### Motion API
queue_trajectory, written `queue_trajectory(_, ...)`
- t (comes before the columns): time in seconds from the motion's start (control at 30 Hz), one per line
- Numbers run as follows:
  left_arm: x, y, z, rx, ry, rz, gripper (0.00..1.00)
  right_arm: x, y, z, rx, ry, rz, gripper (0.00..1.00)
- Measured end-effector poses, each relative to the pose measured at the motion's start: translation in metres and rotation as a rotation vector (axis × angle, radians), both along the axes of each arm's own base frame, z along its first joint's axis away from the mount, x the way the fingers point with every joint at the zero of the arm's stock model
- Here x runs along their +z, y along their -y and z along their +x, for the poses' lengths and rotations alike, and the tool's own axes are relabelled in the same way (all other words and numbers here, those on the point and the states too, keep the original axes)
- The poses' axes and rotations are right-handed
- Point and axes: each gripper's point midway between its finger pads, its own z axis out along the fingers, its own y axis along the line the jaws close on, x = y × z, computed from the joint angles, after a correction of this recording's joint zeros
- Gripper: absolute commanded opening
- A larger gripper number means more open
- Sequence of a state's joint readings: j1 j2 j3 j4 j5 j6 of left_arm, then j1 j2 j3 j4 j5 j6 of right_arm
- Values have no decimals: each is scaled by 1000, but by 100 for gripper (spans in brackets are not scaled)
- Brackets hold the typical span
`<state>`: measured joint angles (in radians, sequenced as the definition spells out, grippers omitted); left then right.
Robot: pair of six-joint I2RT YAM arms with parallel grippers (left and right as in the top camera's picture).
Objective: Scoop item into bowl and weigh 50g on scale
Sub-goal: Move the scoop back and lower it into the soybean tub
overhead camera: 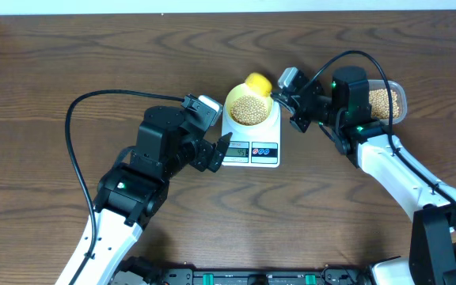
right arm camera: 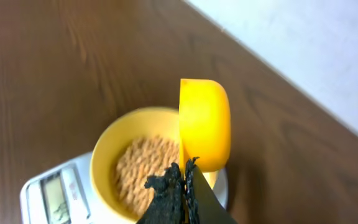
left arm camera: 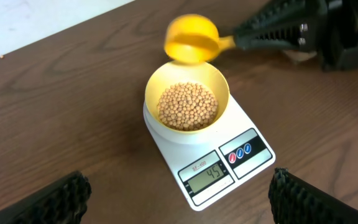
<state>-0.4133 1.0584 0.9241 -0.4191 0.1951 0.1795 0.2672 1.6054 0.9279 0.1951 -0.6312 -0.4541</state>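
Observation:
The pale yellow bowl (overhead camera: 249,105) (left arm camera: 187,102) (right arm camera: 110,162) stands on the white scale (overhead camera: 253,149) (left arm camera: 219,158) (right arm camera: 48,193) and holds a heap of beige beans (overhead camera: 250,109) (left arm camera: 188,106) (right arm camera: 143,168). The screen (left arm camera: 208,173) reads 45. My right gripper (overhead camera: 281,96) (right arm camera: 185,171) is shut on the handle of a yellow scoop (overhead camera: 259,83) (left arm camera: 191,40) (right arm camera: 205,124), tipped on its side over the bowl's far rim. My left gripper (overhead camera: 216,152) (left arm camera: 179,202) hangs open just to the left of the scale, nothing between its fingers.
A clear plastic tub (overhead camera: 386,101) with more beans sits at the right, behind my right arm. The table's far edge meets a white wall (right arm camera: 303,56).

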Motion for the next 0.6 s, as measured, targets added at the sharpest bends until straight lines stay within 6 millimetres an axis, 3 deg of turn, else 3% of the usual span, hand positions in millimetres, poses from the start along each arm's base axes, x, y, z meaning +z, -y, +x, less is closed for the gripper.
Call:
queue_trajectory(0.17, 0, 0, 0, 0, 0, 0, 94, 21, 4, 12, -57, 7, 100, 1)
queue_trajectory(0.27, 0, 0, 0, 0, 0, 0, 94, 24, 18, 19, -119, -48, 151, 1)
queue_trajectory(0.6, 0, 0, 0, 1, 0, 0, 94, 31, 109, 35, -457, -160, 179, 1)
